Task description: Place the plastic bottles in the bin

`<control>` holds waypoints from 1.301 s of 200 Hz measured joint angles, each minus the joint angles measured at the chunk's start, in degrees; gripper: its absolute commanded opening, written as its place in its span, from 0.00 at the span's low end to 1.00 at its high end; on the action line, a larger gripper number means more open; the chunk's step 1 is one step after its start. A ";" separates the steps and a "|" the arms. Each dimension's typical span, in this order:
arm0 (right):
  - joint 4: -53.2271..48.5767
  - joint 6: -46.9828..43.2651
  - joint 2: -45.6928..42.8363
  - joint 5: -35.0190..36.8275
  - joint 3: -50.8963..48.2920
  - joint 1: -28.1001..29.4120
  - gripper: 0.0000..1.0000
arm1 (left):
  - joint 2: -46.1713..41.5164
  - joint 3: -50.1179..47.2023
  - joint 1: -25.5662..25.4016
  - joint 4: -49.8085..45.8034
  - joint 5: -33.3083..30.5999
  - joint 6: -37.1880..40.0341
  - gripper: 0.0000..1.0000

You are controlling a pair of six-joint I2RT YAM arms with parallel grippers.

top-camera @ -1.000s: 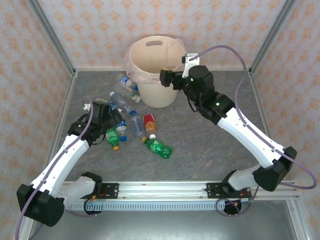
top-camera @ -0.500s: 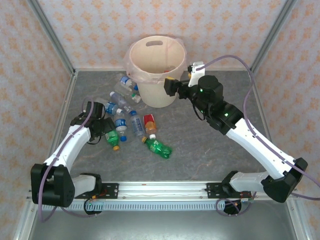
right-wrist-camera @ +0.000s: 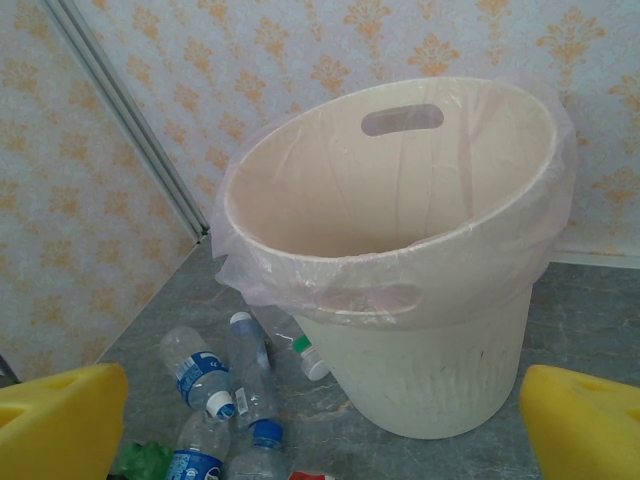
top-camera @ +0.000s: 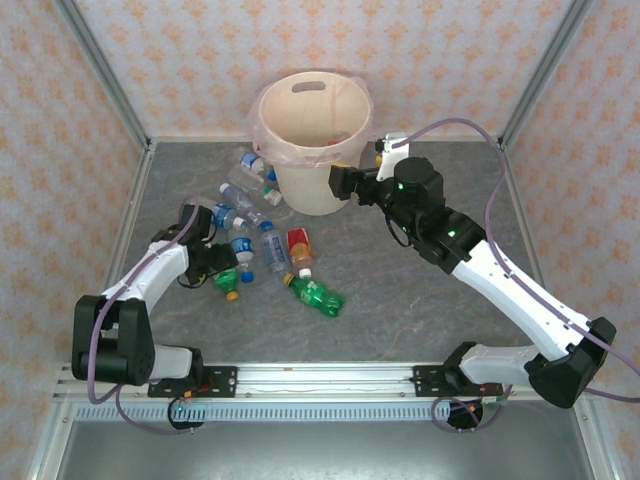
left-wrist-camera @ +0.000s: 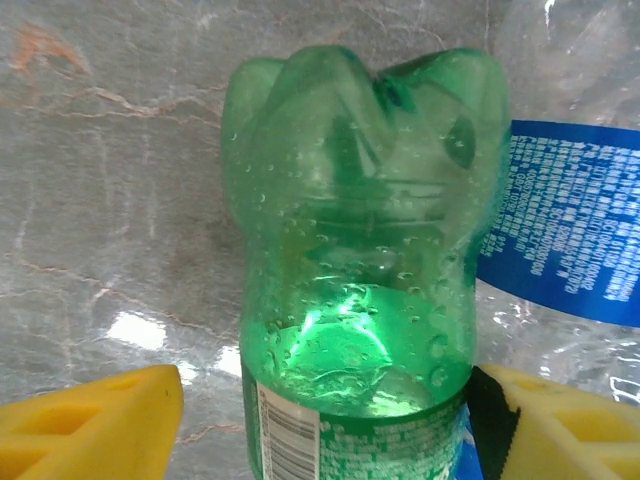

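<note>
Left gripper [left-wrist-camera: 330, 400] open, jaws flanking a green bottle [left-wrist-camera: 360, 300] lying on the table [left-wrist-camera: 100, 200], left side. Right gripper [right-wrist-camera: 325, 415] wide open, facing the bin [right-wrist-camera: 420, 370], far centre.

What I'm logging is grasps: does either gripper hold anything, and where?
Nothing yet: left gripper straddles the green bottle at its label; right gripper open, empty.

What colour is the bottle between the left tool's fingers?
Translucent green plastic bottle, clearest in the left wrist view.

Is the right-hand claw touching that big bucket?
Apart. In the right wrist view the whole bucket stands well beyond the open right claw, with bare floor in front of the bucket's base.
</note>
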 measured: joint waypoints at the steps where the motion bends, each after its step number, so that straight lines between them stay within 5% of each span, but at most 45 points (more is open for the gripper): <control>1: 0.00 0.00 0.00 0.00 0.00 0.00 1.00 | 0.04 0.00 -0.02 0.07 0.04 0.00 0.75; 132: -1.31 1.29 -1.70 -0.02 0.00 0.00 0.99 | 7.02 -0.96 0.63 3.85 0.20 1.29 0.74; 171: -1.31 1.92 -1.70 0.00 0.00 0.00 0.98 | 7.02 -0.98 1.11 4.44 0.17 1.27 0.62; 260: -1.31 4.17 -1.79 0.00 -1.46 0.00 0.98 | -0.81 5.18 1.11 0.22 2.38 0.76 0.61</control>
